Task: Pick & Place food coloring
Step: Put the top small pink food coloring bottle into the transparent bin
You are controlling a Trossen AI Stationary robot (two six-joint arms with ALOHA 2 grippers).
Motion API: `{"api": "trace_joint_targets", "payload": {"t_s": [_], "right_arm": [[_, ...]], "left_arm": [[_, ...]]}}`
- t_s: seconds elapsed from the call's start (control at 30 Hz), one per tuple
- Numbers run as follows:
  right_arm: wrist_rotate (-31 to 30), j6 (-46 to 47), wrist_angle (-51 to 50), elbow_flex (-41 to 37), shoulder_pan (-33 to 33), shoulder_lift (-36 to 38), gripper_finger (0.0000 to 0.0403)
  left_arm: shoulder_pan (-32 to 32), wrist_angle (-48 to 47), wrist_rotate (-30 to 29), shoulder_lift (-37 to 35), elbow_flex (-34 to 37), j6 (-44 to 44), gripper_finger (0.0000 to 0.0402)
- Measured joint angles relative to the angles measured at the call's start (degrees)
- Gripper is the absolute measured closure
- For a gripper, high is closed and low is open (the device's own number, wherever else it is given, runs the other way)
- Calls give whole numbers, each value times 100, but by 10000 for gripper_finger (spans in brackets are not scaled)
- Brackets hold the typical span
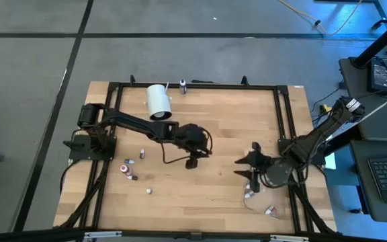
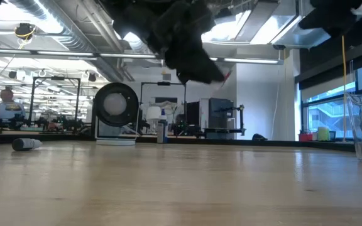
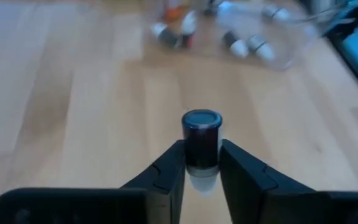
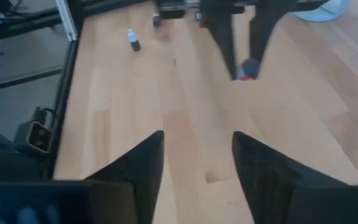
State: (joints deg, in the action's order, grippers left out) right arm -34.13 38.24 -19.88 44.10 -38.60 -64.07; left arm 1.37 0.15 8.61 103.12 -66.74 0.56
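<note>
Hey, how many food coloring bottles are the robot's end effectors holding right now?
1: a dark-capped bottle pinched between the fingers of the left end effector, over the middle of the table. The right end effector is open and empty.

Right gripper [image 4: 196,163] fingers parted over bare wooden table [image 4: 129,106]; ahead, left gripper [image 4: 242,71] pinches a red-tinted bottle [image 4: 248,68]; two small bottles [image 4: 133,40] farther off.

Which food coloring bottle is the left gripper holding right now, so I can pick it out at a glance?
Start at the large white cylinder at the table's far edge, then follow the left arm toward the table's middle to the left gripper. Clamped between its fingers is a small dark bottle with a dark cap. Unlike the loose bottles on the wood, it is held up off the table.
</note>
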Motion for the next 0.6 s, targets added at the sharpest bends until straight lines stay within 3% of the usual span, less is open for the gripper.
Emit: {"api": "trace_joint_targets", "payload": {"t_s": [0.27,0.6], "right_arm": [[-385,-1058,442,-2,589,-11,146],[739,-2290,1554,-4,1192,-689,153]], "left_arm": [[238,626,-12,-8,0,-126,316],[345,655,-49,-9,0,-206,316]]}}
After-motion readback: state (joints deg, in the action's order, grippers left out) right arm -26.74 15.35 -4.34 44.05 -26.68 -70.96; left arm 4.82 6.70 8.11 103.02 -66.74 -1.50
